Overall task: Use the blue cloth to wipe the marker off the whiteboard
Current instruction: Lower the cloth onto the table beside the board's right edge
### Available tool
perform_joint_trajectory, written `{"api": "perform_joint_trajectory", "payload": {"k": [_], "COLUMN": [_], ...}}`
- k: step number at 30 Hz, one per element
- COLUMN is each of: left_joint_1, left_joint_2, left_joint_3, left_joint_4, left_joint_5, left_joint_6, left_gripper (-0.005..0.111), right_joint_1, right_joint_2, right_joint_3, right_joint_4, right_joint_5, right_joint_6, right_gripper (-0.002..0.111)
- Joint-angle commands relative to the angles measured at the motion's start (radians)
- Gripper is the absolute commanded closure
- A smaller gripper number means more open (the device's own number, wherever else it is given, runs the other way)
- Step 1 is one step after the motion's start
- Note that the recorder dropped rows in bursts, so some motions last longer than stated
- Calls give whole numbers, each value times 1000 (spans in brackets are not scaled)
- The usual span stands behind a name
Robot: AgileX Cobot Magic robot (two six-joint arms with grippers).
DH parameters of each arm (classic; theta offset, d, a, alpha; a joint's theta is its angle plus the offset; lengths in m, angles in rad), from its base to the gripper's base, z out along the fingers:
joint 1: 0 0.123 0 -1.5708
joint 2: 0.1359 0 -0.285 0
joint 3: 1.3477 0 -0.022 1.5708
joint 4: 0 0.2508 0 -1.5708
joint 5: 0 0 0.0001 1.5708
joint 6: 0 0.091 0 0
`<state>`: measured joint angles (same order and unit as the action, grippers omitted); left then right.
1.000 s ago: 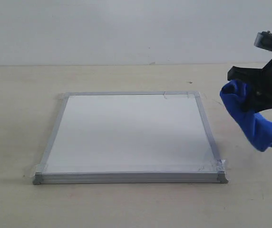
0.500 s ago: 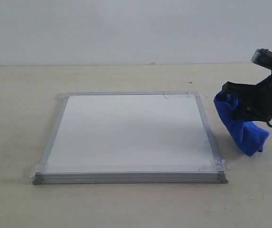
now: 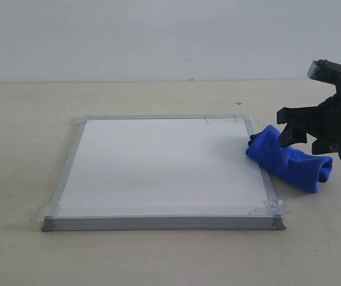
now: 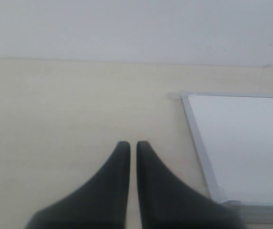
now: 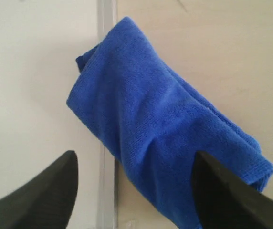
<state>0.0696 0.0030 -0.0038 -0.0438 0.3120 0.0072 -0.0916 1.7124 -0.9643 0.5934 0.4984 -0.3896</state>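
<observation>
The cloth (image 3: pixel 290 159) looks soft and limp; its thick middle fold should suit pinching. The right end effector (image 5: pixel 134 164) hovers above, spread apart.

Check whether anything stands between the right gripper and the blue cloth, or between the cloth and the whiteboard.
Nothing visible does. The open right gripper has the blue cloth directly between its fingers in the wrist view. The cloth already lies across a frame edge of the whiteboard, with one end over the white surface.

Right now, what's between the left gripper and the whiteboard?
Nothing but bare table. The left wrist view shows the left gripper off to the side of the whiteboard, with no object in the gap.
</observation>
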Motion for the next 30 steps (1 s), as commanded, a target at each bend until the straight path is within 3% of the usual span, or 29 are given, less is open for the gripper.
{"api": "perform_joint_trajectory", "payload": {"k": [1,4,9,17,30], "left_joint_1": [1,1,1,1,1], "left_joint_2": [-3,-3,-3,-3,-3], "left_joint_3": [4,4,4,4,4], "left_joint_4": [3,3,3,3,3], "left_joint_5": [-8,-8,-8,-8,-8], "left_joint_6": [0,0,0,0,0], "left_gripper": [102,102,102,102,102], "right_joint_1": [-8,-8,-8,14,42], "right_joint_2": [-3,-3,-3,92,184], "right_joint_3": [-75,-131,-167,-167,-167], "right_joint_4": [-12,-62,-286,-341,-577], "right_joint_5": [125,202,177,220,169], "right_joint_6": [-221,-308,-306,-329,-112], "right_gripper": [47,47,47,47,52]}}
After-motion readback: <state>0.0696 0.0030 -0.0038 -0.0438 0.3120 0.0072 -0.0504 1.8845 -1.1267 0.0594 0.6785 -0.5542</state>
